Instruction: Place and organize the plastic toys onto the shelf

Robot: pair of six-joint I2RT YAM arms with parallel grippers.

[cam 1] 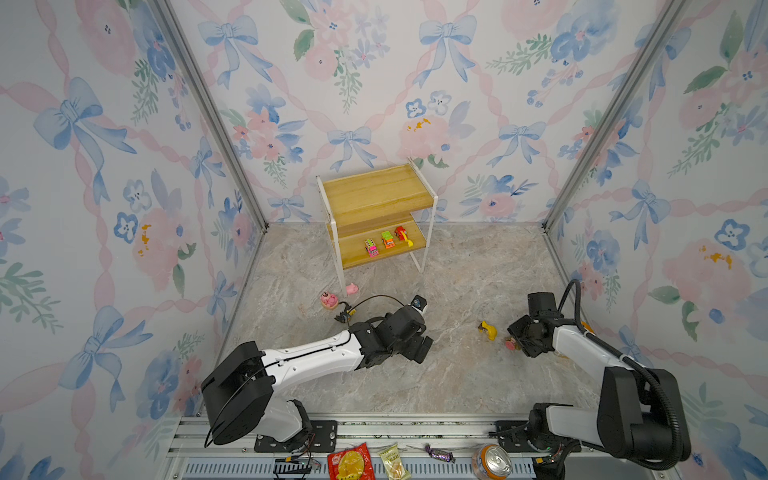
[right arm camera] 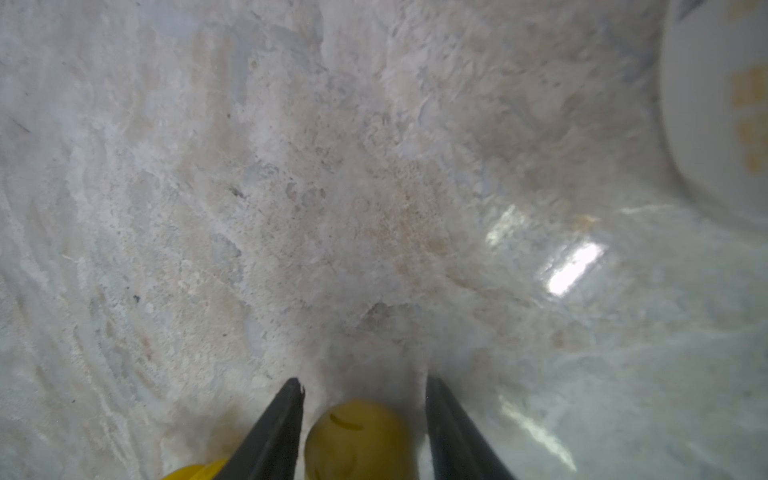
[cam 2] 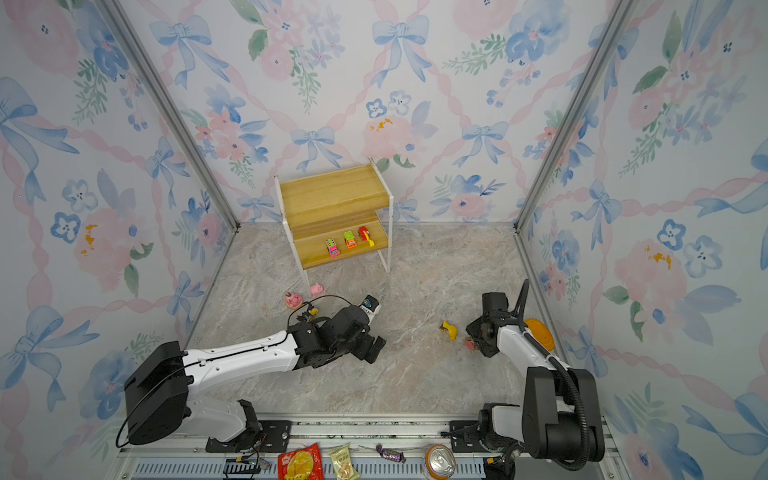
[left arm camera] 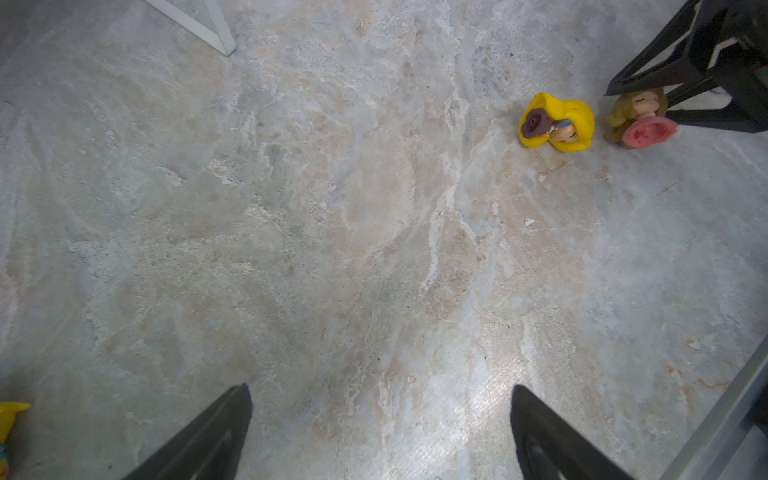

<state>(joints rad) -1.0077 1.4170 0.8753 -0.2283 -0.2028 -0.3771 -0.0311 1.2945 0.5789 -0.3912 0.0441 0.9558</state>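
Observation:
The shelf (cam 1: 376,195) (cam 2: 332,191) stands at the back wall. On its lower board sit a pink car (cam 1: 371,247), a green-orange car (cam 1: 387,239) and a red car (cam 1: 402,235). On the floor in front lie a pink pig (cam 1: 352,288), a round pink figure (cam 1: 329,299) and a black-yellow figure (cam 1: 345,314). My left gripper (cam 1: 424,349) (left arm camera: 380,388) hovers open over bare floor mid-table. The yellow-haired figure (cam 1: 487,330) (left arm camera: 557,122) lies to its right. My right gripper (cam 1: 515,337) (right arm camera: 363,380) is closing on the pink-dress doll (cam 1: 510,344) (left arm camera: 640,118) (right arm camera: 359,436), which lies on the floor.
A shelf leg (left arm camera: 216,29) shows far ahead of the left gripper. An orange-topped round thing (cam 2: 540,334) (right arm camera: 715,104) sits behind the right arm by the wall. Two snack packets (cam 1: 351,461), a wrapped candy (cam 1: 438,453) and a drink can (cam 1: 491,460) lie on the front rail.

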